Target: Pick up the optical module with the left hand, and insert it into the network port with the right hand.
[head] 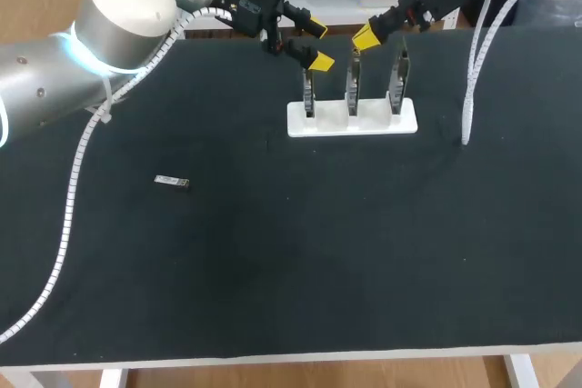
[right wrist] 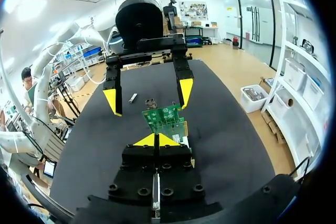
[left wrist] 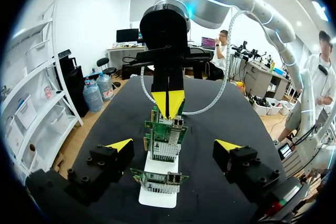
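Though the task begins with it, the optical module (head: pixel 171 181) lies alone on the dark table (head: pixel 273 270) out at the left, well apart from both arms. Nothing has hold of it, so I'd judge the pickup is the step in hand and not yet begun. Further right, at the far side, the left gripper (head: pixel 316 43) hangs with its yellow fingers spread wide and empty. It is just above the leftmost of three upright circuit boards (head: pixel 309 93) in a white stand (head: pixel 353 122). Right of that, the right gripper (head: pixel 366 37) hovers over the middle board, tips pinched together with nothing between them that I can see. Next, the left arm would need to swing left and nearer, come down over the module, and close across its narrow sides. The right fingers must part before taking it toward the network port (left wrist: pixel 175 177), which I take to be a small metal cage on a board.
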Controlling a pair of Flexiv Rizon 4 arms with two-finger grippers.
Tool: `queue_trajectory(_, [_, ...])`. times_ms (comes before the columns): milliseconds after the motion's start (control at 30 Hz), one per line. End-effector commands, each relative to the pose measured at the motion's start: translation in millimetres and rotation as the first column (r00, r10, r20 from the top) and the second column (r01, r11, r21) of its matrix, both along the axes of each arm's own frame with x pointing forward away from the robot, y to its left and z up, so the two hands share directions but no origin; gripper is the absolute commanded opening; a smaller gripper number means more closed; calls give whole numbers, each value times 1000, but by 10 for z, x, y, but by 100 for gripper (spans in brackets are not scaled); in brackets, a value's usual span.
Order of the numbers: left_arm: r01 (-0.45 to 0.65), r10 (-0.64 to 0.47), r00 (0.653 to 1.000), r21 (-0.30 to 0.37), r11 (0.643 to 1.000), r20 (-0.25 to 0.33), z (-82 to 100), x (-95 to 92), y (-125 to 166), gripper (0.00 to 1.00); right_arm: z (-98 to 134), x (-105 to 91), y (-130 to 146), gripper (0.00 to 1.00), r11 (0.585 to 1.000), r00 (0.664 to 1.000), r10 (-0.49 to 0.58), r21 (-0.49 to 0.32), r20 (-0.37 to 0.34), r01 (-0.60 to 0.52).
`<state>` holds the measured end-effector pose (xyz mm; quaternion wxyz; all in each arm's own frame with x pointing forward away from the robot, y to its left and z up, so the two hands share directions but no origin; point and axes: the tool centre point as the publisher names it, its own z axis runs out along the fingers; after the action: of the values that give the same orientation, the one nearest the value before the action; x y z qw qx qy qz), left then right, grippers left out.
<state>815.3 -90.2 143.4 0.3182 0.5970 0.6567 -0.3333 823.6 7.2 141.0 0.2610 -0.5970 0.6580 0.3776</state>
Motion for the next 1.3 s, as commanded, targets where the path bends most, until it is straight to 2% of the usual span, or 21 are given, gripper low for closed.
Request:
queue_trajectory(33, [1, -1, 1000, 3, 1000, -2, 4, 11, -6, 100, -4, 40, 13, 0, 1000, 1000, 3, 1, -7, -3])
queue_trajectory(567, [1, -1, 1000, 3, 1000, -2, 4, 11, -6, 100, 168, 44, -13, 0, 1000, 999, -9, 23, 40, 8])
queue_trajectory(1300, [1, -1, 1000, 3, 1000, -2, 4, 11, -6, 100, 89, 95, 94, 0, 1000, 1000, 17, 21, 23, -18])
